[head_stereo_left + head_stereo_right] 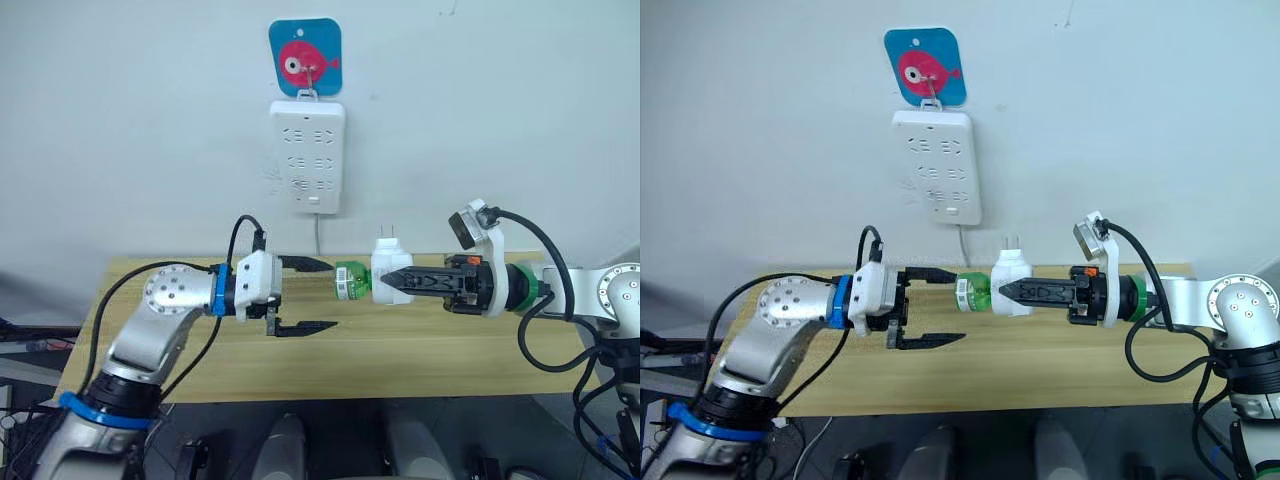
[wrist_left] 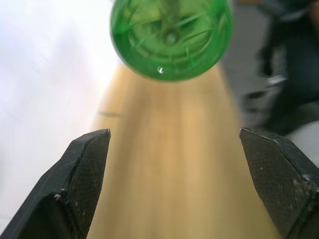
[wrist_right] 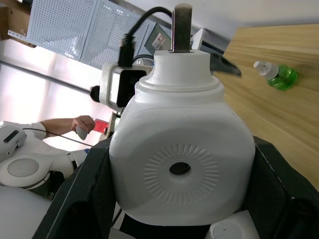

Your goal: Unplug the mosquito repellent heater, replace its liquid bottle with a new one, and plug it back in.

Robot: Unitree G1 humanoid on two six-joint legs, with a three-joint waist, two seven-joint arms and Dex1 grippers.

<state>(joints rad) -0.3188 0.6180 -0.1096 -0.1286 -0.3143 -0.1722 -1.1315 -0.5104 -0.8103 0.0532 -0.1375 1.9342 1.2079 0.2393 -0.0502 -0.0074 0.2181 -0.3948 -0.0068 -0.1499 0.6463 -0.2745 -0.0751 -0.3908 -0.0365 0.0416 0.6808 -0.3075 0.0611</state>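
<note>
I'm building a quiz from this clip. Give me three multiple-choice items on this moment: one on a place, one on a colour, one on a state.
1. Where is the heater?
A. plugged into the power strip
B. lying on the table
C. held in the air over the table

2. What colour is the bottle fitted to the heater?
A. green
B. red
C. blue

3. How is the left gripper?
A. shut on the bottle
B. open
C. shut on a cable

Answers:
1 C, the right gripper grips the heater, prongs up, clear of the power strip.
2 A, the bottle is see-through green.
3 B, the left gripper has its fingers spread apart just short of the bottle.
</note>
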